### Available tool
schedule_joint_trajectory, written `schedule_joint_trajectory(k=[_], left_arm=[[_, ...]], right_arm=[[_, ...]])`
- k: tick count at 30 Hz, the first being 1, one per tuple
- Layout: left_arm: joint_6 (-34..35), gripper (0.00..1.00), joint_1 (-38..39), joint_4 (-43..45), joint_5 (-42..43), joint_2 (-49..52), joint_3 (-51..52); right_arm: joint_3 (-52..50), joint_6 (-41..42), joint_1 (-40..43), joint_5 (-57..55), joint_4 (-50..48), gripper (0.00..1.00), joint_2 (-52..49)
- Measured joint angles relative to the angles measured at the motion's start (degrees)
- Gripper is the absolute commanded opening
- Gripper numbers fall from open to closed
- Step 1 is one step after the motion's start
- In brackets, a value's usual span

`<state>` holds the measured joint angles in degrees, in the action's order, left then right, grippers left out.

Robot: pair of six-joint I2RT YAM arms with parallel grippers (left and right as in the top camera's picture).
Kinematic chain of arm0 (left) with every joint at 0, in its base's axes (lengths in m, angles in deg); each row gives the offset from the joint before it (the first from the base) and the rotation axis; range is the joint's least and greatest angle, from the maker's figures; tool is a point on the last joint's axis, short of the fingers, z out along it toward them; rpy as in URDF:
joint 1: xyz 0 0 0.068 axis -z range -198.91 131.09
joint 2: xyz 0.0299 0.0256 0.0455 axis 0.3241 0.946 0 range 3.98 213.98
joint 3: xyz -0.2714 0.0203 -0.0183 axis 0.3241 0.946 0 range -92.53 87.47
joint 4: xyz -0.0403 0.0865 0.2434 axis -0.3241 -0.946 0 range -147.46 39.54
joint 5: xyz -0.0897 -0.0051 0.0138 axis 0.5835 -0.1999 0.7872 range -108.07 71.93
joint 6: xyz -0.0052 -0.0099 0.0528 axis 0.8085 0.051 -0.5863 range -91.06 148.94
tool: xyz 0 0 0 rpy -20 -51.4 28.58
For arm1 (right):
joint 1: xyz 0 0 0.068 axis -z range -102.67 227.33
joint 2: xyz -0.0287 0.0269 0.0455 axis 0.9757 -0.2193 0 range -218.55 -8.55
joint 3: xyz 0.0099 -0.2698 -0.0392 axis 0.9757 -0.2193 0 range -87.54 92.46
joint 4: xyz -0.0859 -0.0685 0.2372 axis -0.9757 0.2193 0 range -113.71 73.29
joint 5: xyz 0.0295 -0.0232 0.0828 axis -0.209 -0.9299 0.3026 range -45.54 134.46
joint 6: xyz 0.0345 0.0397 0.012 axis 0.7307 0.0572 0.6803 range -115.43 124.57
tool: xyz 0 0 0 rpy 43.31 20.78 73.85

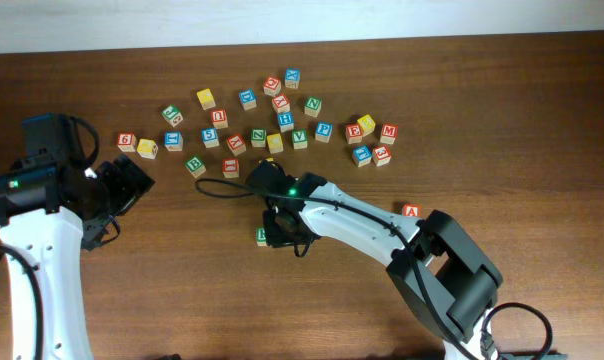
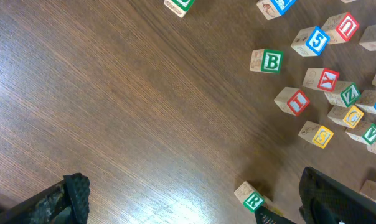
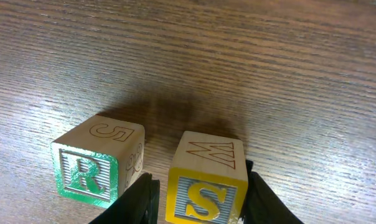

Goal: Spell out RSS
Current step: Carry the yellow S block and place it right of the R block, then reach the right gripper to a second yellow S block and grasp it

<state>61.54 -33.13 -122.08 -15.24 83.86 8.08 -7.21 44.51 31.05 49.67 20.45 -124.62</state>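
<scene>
The green R cube (image 3: 91, 168) sits on the wooden table, and it also shows in the overhead view (image 1: 262, 236) and the left wrist view (image 2: 253, 199). My right gripper (image 3: 200, 196) (image 1: 282, 228) is part open around a yellow S cube (image 3: 206, 186), just right of the R cube with a small gap. I cannot tell if it touches the table. Another yellow S cube (image 2: 319, 134) lies in the cube cluster. My left gripper (image 2: 200, 205) (image 1: 124, 185) is open and empty, off to the left.
Several lettered cubes lie scattered across the back of the table (image 1: 282, 110), among them a green B cube (image 2: 272, 61) (image 1: 195, 165). A lone red A cube (image 1: 410, 210) lies to the right. The right arm (image 1: 362, 225) stretches across the middle.
</scene>
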Motion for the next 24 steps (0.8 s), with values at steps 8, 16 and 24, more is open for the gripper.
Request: schedule_joint_trajectory(k=[8, 16, 24], left_arm=[[0.0, 0.99, 0.0, 0.0, 0.0, 0.0, 0.0], [0.0, 0.99, 0.0, -0.02, 0.0, 0.0, 0.0], [0.0, 0.99, 0.0, -0.02, 0.0, 0.0, 0.0]], right_arm=[[5.49, 0.48, 0.44, -2.78, 8.17, 0.41, 0.04], [13.07, -13.14, 4.2, -4.35, -8.52, 0.66, 0.07], [13.31, -10.23, 5.05, -12.35, -20.96, 0.62, -7.17]])
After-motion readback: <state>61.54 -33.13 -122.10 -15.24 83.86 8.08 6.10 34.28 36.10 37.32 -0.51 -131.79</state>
